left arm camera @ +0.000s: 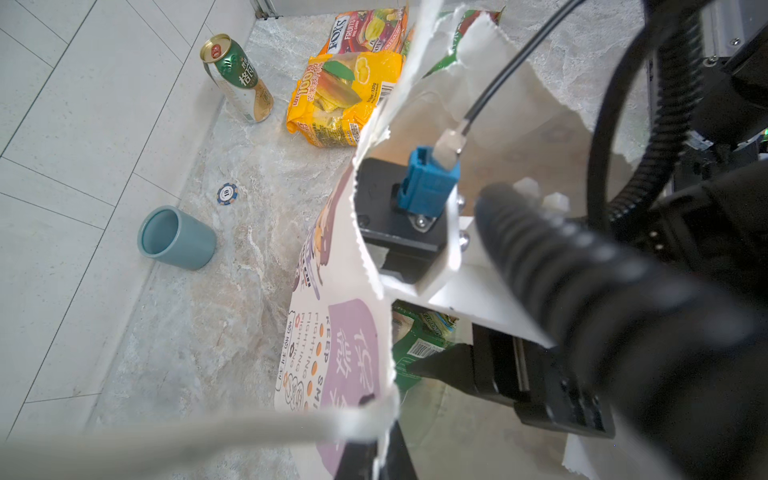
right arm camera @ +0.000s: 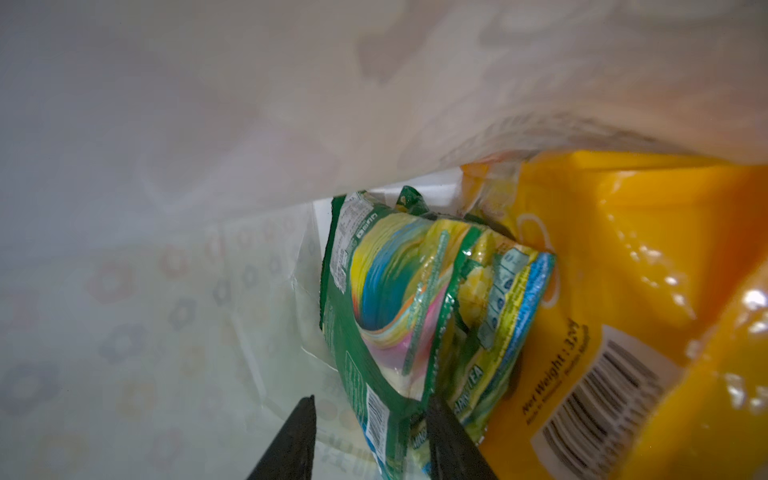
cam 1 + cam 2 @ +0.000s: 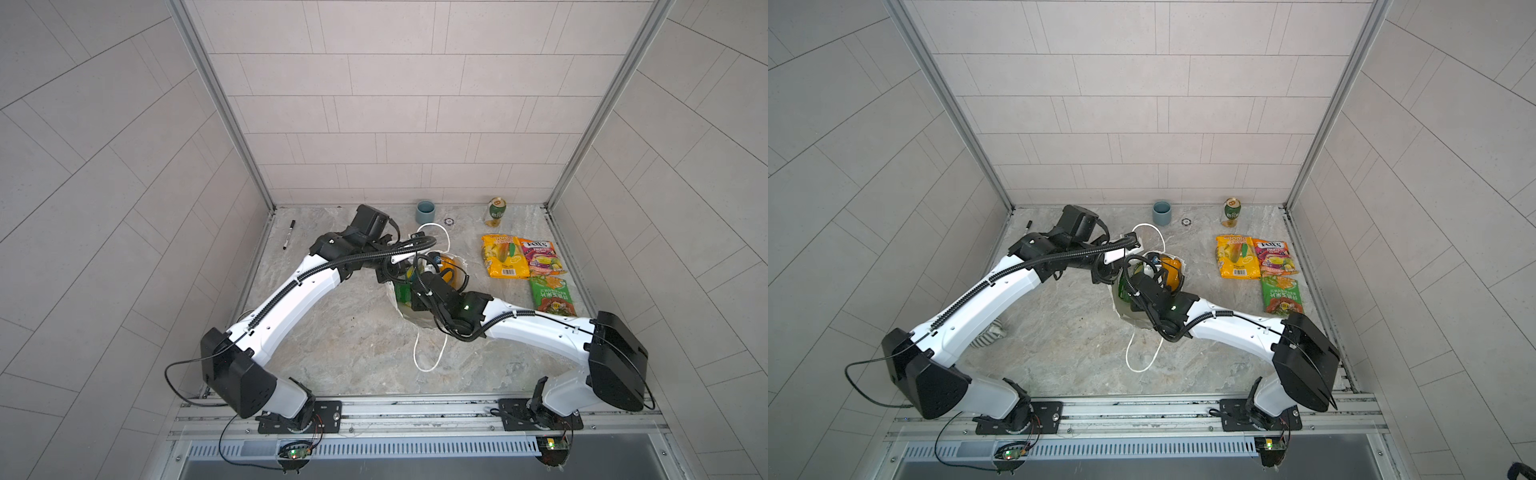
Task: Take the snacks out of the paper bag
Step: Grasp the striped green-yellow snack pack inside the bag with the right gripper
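Paper bag [image 1: 332, 332] held three packets [image 2: 386, 291], three more beside it; my left gripper [image 1: 376, 453] pinched its rim, my right gripper [image 2: 370, 401] gaped.

Tight quarters inside the paper bag [image 2: 208, 124]: a green packet [image 2: 386, 299] sits between the right gripper's [image 2: 370, 405] parted jaws, a yellow-orange packet [image 2: 644, 270] crowds one side, and the paper wall crowds the other. The left arm [image 3: 291, 291] and right arm [image 3: 540, 328] crowd the bag's mouth. Bare tabletop [image 3: 353, 357] lies open towards the arm bases.
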You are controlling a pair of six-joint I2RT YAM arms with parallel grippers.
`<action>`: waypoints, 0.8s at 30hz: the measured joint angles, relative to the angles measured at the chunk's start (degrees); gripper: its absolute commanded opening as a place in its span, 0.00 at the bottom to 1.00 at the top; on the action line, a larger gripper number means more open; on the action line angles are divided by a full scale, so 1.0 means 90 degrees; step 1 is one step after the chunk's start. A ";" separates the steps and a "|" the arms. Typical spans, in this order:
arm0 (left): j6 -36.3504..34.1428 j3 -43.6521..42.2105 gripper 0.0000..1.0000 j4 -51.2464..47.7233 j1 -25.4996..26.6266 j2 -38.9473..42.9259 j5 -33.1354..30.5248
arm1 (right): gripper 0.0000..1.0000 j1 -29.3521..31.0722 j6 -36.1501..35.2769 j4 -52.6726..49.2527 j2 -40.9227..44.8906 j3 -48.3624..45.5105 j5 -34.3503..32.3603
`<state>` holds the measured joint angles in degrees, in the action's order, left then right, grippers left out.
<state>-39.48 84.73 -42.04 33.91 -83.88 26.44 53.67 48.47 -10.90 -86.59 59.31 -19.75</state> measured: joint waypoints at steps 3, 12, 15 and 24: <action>0.0000 0.0000 0.00 0.0019 0.0000 0.0000 -0.0027 | 0.49 -0.0012 0.0124 0.0019 -0.0163 0.0051 -0.0063; 0.0000 0.0000 0.00 0.0017 0.0002 0.0000 -0.0015 | 0.38 -0.0126 0.0335 0.0389 -0.0695 0.0024 -0.0248; 0.0002 0.0000 0.00 0.0019 0.0002 0.0000 -0.0015 | 0.29 -0.0143 0.0325 0.0481 -0.0823 0.0024 -0.0291; 0.0002 0.0000 0.00 0.0041 0.0002 0.0000 -0.0058 | 0.05 -0.0189 0.0257 0.0651 -0.0857 0.0027 -0.0243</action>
<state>-39.46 84.73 -41.67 33.93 -83.88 25.91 51.96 50.78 -5.04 -94.30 59.55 -21.93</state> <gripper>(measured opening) 0.044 0.062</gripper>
